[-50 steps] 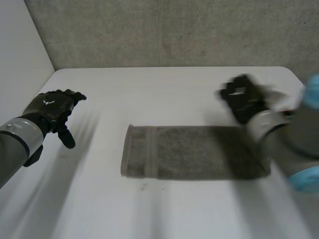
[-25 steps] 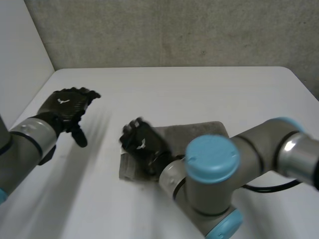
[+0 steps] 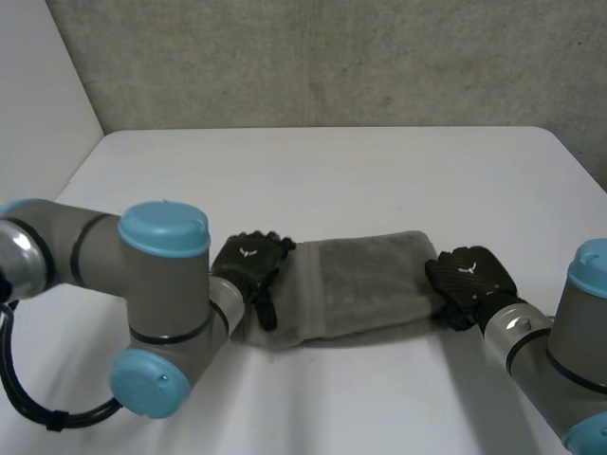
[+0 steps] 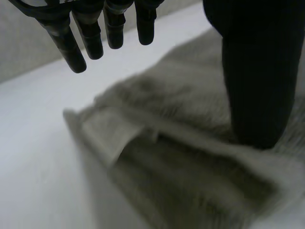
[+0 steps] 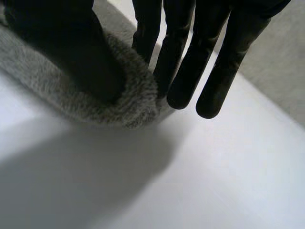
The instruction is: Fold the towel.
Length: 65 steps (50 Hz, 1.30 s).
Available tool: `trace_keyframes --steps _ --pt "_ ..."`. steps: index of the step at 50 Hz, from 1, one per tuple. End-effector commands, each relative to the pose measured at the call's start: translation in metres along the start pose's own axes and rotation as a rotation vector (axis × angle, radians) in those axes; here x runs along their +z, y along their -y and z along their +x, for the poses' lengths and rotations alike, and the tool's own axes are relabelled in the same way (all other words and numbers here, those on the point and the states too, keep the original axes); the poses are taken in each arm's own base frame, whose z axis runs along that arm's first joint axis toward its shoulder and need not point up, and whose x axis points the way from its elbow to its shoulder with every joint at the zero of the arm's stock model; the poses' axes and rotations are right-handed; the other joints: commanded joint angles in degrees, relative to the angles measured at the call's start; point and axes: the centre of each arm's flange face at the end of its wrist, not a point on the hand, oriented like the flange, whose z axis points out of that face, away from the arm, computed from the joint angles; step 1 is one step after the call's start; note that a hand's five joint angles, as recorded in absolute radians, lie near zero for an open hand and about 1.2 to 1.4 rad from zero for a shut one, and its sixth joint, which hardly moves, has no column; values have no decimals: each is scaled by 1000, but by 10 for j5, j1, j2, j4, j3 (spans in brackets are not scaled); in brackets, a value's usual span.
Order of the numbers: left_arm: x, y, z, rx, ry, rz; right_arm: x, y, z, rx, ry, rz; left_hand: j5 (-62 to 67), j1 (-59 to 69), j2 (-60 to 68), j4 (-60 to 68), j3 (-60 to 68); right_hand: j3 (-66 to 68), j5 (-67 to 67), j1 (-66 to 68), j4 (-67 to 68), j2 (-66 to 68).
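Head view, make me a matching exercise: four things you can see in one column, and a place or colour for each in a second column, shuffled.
Things:
1. towel
2. left hand
3. right hand
4. table

Place or colour:
A. white, under everything else
B. at the towel's right end
C. grey, lying between the two hands
D. at the towel's left end

Pairs: 1-C, 2-D, 3-B, 4-A
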Motion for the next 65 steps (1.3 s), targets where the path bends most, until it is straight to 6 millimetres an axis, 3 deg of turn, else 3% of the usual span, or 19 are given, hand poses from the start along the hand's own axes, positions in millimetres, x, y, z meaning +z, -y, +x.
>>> trace_keyframes --steps 1,3,5,12,13,14,16,21,25,26,27,29,31,33,35,45,50,54,65 --pt "-13 -17 0 7 20 -62 14 36 4 -200 -83 199 -6 5 6 6 5 215 240 298 214 207" --pt "-19 -7 -3 2 28 -36 12 52 -11 -221 -52 254 -6 5 6 6 5 215 240 298 214 207" --pt "-26 3 -6 -5 35 -6 6 80 -48 -245 24 347 -6 5 6 6 5 215 240 298 214 207" --pt "-62 52 -42 -52 142 144 -4 104 -109 -292 154 439 -6 5 6 6 5 215 240 298 214 207" --pt "-69 59 -54 -63 179 168 -10 105 -127 -301 209 463 -6 5 6 6 5 215 240 298 214 207" --pt "-69 59 -54 -63 180 168 -10 105 -128 -301 209 463 -6 5 6 6 5 215 240 298 214 207" --pt "-74 65 -66 -75 215 188 -20 98 -166 -329 335 492 -4 7 8 8 6 215 240 298 214 207" --pt "-90 73 -93 -101 296 225 -25 73 -199 -363 466 471 -3 9 10 10 8 215 240 298 214 207" --pt "-91 71 -94 -101 297 220 -22 67 -202 -360 476 455 -6 5 6 6 5 215 240 298 214 207" --pt "-92 70 -92 -99 289 218 -22 70 -200 -354 468 460 -6 5 6 6 5 69 94 152 68 61" --pt "-92 70 -92 -99 289 218 -22 70 -200 -354 468 460 -6 5 6 6 5 68 93 151 67 60" --pt "-91 71 -88 -104 274 224 -27 87 -190 -328 439 498 -8 4 5 5 3 -414 -389 -331 -415 -422" --pt "-90 73 -86 -111 264 230 -29 102 -177 -300 406 523 -8 4 5 5 3 -485 -460 -402 -486 -493" --pt "-89 76 -83 -120 244 243 -25 113 -158 -247 360 527 -8 4 5 5 3 -485 -460 -402 -486 -493" --pt "-87 81 -79 -133 216 261 -17 124 -117 -95 268 490 -8 4 5 5 3 -485 -460 -402 -486 -493" --pt "-48 74 -25 -251 -18 208 -2 115 -48 278 220 204 -6 5 6 6 5 -485 -460 -402 -486 -493" --pt "-28 46 -9 -254 -26 79 14 92 -50 309 278 59 -3 9 10 10 8 -485 -460 -402 -486 -493" --pt "-8 16 -14 -247 76 -18 36 78 -57 308 299 20 -6 5 6 6 5 -485 -460 -402 -486 -493" --pt "6 -6 -22 -209 174 -84 62 46 -89 142 342 -40 -6 5 6 6 5 -485 -460 -402 -486 -493"
